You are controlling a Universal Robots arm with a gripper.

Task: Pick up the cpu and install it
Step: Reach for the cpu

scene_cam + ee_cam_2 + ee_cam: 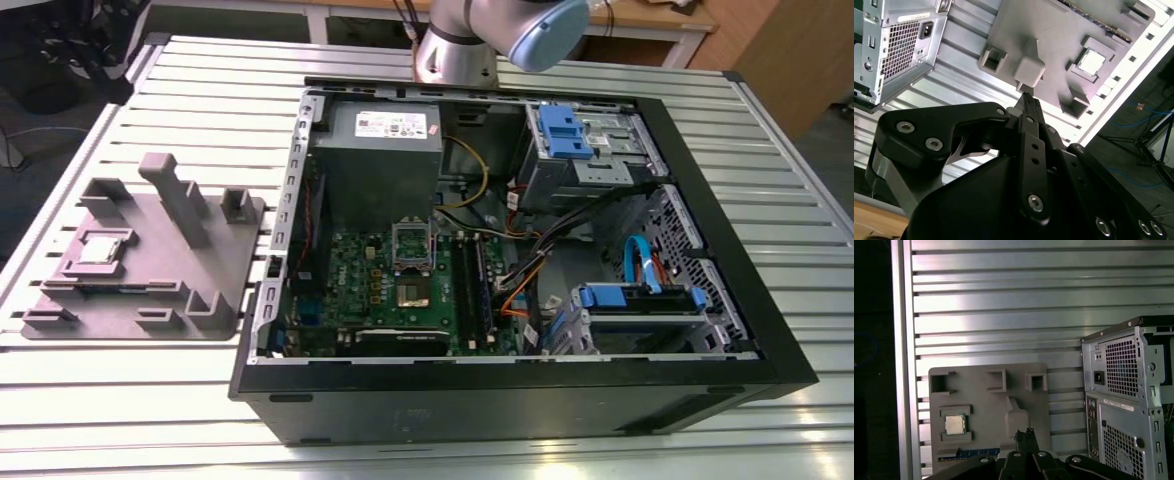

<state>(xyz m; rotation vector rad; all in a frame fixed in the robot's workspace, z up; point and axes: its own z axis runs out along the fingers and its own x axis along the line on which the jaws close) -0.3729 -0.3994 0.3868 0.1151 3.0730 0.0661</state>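
Observation:
The cpu [104,248] is a small silver square lying in a recess of the grey fixture [147,270] on the exterior view's left, outside the computer case. Both wrist views look down on it from well above: the cpu [1091,62] [955,424] sits in the fixture [1054,30] [984,405]. My gripper [1028,100] [1025,434] hangs high over the fixture with its black fingertips together and nothing between them. Inside the case, the metal-framed socket [410,290] sits on the green motherboard.
The open black computer case [534,250] takes up the middle of the slatted metal table [134,400], and its perforated rear [1129,405] [899,45] stands next to the fixture. Upright posts [174,195] rise from the fixture. The arm's base [461,45] stands behind the case.

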